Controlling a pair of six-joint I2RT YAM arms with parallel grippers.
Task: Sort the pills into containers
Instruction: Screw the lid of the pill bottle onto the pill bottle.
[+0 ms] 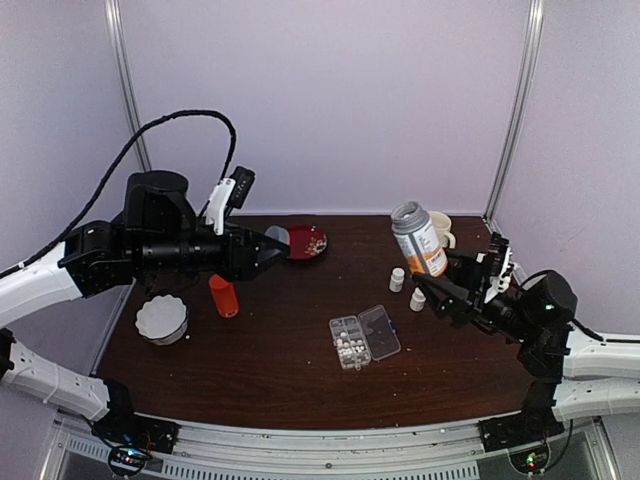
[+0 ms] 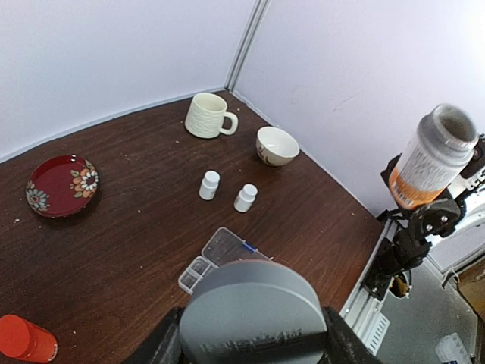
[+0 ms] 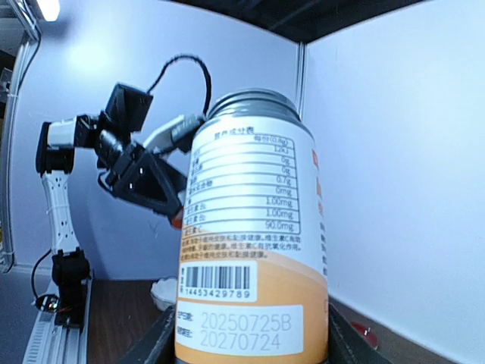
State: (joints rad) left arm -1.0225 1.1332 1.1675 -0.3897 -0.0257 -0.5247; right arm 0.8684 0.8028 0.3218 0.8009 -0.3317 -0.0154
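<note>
Left gripper (image 1: 276, 247), seen from above, was clamped on one grey cap (image 1: 277, 235), its arm stretched level above the left half of the tabletop (image 1: 300, 390). The right gripper (image 1: 441, 274) clasped one large bottle (image 1: 419, 238), uncapped and tilted, high over the right side. One organizer box (image 1: 364, 335) lay open near the middle, toward the near edge. The pills (image 1: 348, 348) formed a pale cluster in its left cells, too small to count. Two small white bottles (image 1: 397, 279) stood between the box and the right gripper. One orange bottle (image 1: 224, 296), one red plate (image 1: 306, 242) and one white fluted bowl (image 1: 162, 318) sat on the left half.

From the left wrist, the cap (image 2: 254, 315) filled the bottom edge and hid part of the box (image 2: 221, 250). One mug (image 2: 208, 115) and one cream bowl (image 2: 276, 145) stood near the far corner.

From the right wrist, the bottle (image 3: 250, 227) stood upright between the fingers (image 3: 151, 341), with the left arm (image 3: 114, 152) beyond.
</note>
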